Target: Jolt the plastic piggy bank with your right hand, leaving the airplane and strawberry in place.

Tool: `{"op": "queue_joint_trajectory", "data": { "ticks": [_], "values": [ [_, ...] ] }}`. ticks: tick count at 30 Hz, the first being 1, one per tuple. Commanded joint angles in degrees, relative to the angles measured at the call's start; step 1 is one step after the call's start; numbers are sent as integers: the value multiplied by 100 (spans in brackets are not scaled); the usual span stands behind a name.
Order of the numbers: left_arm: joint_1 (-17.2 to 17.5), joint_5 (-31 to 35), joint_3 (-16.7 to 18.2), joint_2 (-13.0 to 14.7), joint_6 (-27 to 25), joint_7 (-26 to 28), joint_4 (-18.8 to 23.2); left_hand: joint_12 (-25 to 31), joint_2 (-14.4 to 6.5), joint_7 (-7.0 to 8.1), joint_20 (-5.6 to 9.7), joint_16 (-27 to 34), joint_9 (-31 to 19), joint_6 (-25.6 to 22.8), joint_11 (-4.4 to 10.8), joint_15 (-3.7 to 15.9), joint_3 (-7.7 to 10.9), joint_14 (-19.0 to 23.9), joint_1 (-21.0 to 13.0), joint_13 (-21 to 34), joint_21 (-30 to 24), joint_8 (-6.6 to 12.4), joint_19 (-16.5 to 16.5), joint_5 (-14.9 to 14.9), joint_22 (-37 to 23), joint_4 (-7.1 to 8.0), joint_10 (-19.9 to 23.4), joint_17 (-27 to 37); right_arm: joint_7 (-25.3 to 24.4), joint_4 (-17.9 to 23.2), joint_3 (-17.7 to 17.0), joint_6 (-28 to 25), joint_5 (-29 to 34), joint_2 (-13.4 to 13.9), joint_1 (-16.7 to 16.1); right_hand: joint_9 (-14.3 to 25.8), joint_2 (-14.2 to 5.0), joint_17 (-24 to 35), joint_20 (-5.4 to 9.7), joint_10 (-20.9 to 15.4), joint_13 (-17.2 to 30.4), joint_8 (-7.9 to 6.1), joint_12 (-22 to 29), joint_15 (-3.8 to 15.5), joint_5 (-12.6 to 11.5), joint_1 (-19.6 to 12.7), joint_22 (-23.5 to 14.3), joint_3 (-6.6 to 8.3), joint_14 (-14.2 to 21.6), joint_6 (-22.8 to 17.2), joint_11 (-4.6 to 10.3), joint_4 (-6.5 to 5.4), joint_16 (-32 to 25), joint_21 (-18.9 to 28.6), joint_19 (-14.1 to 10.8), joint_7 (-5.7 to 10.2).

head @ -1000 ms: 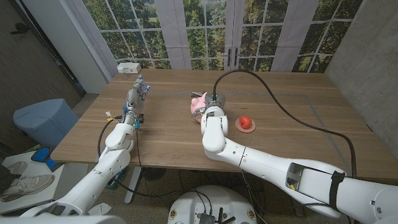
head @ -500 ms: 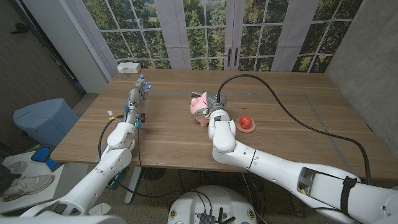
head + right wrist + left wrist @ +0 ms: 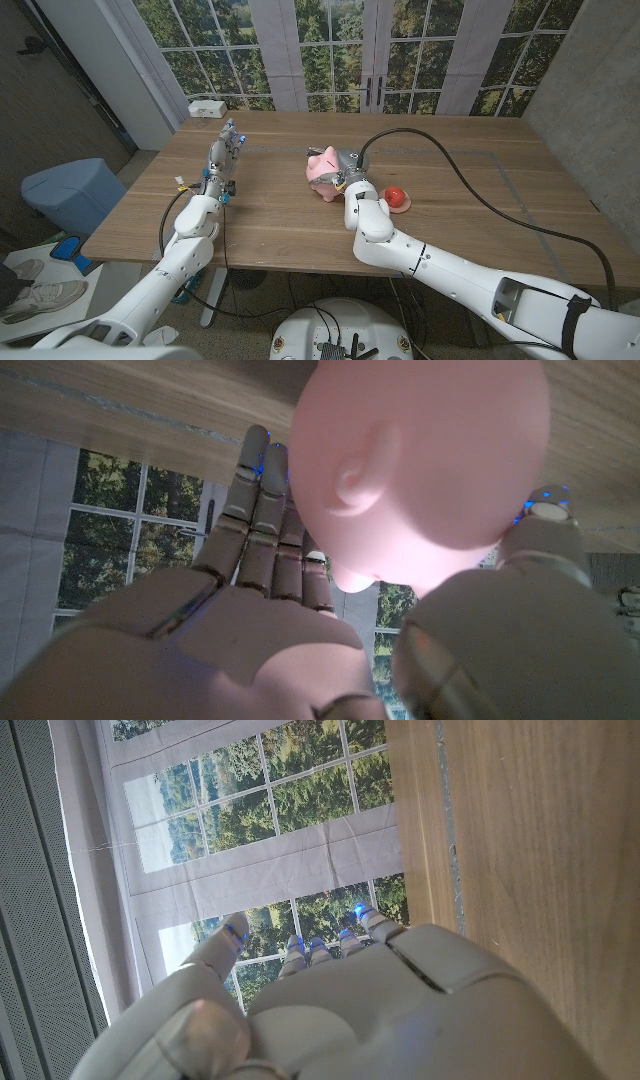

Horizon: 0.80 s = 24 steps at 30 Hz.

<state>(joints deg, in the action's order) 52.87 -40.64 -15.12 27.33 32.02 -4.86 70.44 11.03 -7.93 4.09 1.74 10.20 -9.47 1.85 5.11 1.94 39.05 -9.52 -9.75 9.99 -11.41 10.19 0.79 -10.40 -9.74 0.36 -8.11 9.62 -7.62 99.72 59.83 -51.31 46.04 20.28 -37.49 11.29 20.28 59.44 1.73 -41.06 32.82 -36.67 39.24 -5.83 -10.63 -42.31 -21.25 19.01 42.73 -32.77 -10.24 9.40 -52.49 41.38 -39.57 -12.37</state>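
The pink plastic piggy bank stands near the middle of the wooden table. My right hand grips it between fingers and thumb. In the right wrist view the pig sits right in front of the palm, between the straight fingers and the thumb. The red strawberry lies just to the right of that hand. My left hand stands upright at the table's left with fingers straight and apart, holding nothing, as the left wrist view also shows.
A thick black cable loops over the table's right half to my right wrist. A white box sits at the back left corner. A blue bin stands on the floor left of the table.
My right forearm has swung to the right while the hand stayed at the pig. The pig has shifted slightly. The left arm and strawberry have not moved.
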Motion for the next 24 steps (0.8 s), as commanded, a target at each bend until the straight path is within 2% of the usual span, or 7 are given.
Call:
{"op": "queue_joint_trajectory", "data": {
  "ticks": [1, 8, 15, 24],
  "values": [
    [-22, 40, -22, -3, -11, 35, 35, -9, -257, 30, 541, -6, -31, 31, -5, 520, 6, -82, -85, 13, -10, -3, -51, -10, -23, -22, -10, 0, -1149, 206, -366, 647, -453, 226, -268, 71, -2373, 101, 220, -1908, 435, -41, 56, 1859, -88, -2389, -12, 538, 1073, -2473, 2001, -23, 55, 59, 220, 1596],
    [21, 75, -23, 31, -34, 92, 142, -12, -259, 46, 541, -7, -31, 44, 5, 522, 1, -86, -87, 12, -8, -6, -51, -10, -23, -29, -19, 1, -1573, 353, -564, 952, -565, 365, -437, 216, -2372, 307, 271, -1871, 610, -109, 78, 1873, -173, -2367, 2, 521, 1089, -2425, 2087, -56, 89, 127, 354, 1624],
    [85, 121, -19, 63, -49, 178, 282, -10, -261, 54, 544, -6, -31, 47, 11, 525, -4, -86, -89, 12, -6, -5, -53, -10, -23, -35, -15, 1, -1961, 480, -781, 1189, -635, 452, -612, 346, -2385, 509, 288, -1839, 776, -177, 100, 1865, -233, -2326, 19, 498, 1096, -2376, 2094, -89, 110, 207, 424, 1622],
    [165, 169, -12, 97, -56, 267, 442, -9, -261, 60, 541, -2, -31, 49, 20, 531, -12, -76, -90, 12, -5, -4, -58, -10, -23, -43, -15, 1, -2202, 703, -1073, 1240, -764, 499, -823, 439, -2388, 712, 284, -1848, 907, -237, 112, 1863, -297, -2320, 48, 491, 1115, -2364, 2098, -89, 131, 296, 466, 1613]
  ]
}}
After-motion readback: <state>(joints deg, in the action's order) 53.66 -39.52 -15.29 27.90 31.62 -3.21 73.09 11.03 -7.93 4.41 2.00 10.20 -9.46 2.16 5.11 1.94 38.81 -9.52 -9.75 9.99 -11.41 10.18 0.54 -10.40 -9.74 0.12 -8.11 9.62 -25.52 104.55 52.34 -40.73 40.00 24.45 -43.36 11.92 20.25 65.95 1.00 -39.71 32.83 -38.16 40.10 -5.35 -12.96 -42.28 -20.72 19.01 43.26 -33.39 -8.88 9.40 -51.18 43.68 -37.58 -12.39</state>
